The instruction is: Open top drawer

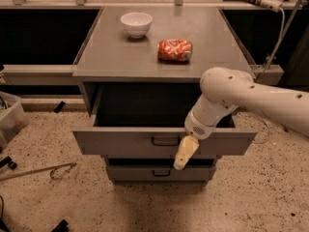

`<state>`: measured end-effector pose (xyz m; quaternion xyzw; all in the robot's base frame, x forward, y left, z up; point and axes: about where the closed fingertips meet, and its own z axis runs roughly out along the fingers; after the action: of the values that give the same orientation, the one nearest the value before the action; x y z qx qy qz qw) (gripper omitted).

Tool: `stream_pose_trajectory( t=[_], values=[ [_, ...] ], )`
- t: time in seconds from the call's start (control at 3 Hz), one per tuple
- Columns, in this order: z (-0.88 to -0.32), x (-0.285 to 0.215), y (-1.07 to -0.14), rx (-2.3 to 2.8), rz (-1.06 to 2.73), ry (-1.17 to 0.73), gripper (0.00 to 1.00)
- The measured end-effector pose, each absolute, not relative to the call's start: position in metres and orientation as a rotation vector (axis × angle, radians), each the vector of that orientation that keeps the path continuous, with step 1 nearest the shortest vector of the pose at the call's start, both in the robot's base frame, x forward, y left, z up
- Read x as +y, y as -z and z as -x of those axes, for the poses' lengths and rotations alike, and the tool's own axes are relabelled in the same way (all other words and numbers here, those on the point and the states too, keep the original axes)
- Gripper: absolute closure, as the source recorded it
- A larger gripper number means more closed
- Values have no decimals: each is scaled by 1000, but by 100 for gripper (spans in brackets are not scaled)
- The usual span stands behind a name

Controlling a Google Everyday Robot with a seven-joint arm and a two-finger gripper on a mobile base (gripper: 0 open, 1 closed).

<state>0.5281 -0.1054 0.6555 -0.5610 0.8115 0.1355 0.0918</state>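
The top drawer (125, 142) is pulled out from the grey cabinet, showing a dark inside. Its flat grey front carries a small black handle (164, 141) at the middle. My gripper (183, 154) hangs from the white arm (251, 95), which reaches in from the right. The cream fingers (185, 151) point down in front of the drawer front, just right of the handle and slightly below it. They hold nothing that I can see.
A narrower grey drawer (154, 172) with a like black handle sits below, closed. On the cabinet top (116, 52) stand a white bowl (136, 23) and a red can on its side. A metal rod (34, 172) lies on the speckled floor at left.
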Motion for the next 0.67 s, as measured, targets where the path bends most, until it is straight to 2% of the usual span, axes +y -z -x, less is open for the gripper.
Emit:
stream_pose_trajectory(
  t=[0.33,0.67],
  values=[
    [-522,-105,-658,2422,1664,-421,0],
    [-463,-113,-674,2485,1593,-488,0]
  ],
)
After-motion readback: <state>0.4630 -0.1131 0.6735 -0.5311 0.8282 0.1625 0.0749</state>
